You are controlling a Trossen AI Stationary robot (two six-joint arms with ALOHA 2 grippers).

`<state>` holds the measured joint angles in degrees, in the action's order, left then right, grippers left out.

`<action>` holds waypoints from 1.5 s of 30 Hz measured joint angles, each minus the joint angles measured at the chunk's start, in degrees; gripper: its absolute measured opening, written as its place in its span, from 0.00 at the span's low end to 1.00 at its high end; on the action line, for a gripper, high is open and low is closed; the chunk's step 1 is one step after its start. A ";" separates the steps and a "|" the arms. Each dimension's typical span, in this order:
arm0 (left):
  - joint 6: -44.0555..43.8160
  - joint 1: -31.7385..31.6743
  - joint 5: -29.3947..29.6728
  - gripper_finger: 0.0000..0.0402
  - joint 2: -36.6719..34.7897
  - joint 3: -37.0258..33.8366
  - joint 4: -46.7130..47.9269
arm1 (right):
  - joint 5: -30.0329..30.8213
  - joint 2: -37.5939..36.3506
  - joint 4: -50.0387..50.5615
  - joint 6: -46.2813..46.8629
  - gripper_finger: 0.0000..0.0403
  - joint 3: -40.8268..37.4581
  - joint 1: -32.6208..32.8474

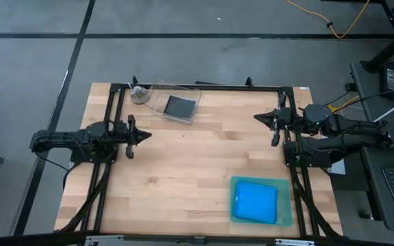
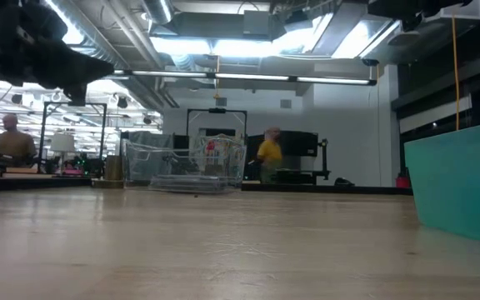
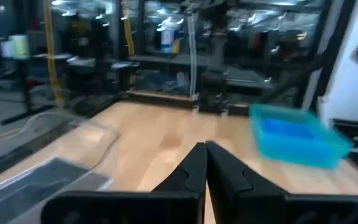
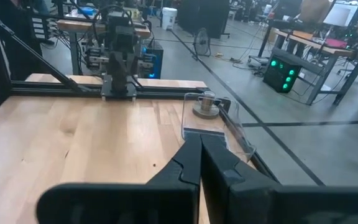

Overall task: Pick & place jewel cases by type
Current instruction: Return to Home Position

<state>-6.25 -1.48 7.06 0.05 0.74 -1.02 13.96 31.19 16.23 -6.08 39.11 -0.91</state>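
Observation:
A bright blue jewel case (image 1: 255, 202) lies flat in the green tray (image 1: 284, 220) at the table's near right; the left wrist view shows it too (image 3: 286, 132). A dark grey case (image 1: 179, 106) lies flat in the clear tub (image 1: 190, 90) at the far side. My left gripper (image 1: 147, 134) stands shut at the table's left edge, pointing level toward the right, with nothing in it. My right gripper (image 1: 257, 117) stands shut at the right edge, above the table, pointing left, also holding nothing.
A small round metal object (image 1: 140, 95) sits beside the tub at the far left. A black frame (image 1: 211, 87) runs along the table's far edge and sides. Bare wood (image 1: 197, 164) lies between the two arms. People show in the room behind.

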 joint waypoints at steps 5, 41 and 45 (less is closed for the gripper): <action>1.28 0.03 -1.70 0.01 -0.02 -0.23 -0.88 | -0.02 -0.25 0.09 2.26 0.02 0.00 0.00; -1.99 0.00 -1.80 0.01 0.64 -0.25 -0.59 | -11.36 -30.95 -29.99 14.75 0.02 -38.26 0.00; -2.00 0.00 -1.89 0.01 0.73 -0.25 -0.59 | -11.73 -30.92 -17.84 19.65 0.02 -38.73 0.04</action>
<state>-8.25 -1.48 5.17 0.77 0.49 -1.61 2.22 0.27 -1.61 13.58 0.38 -0.86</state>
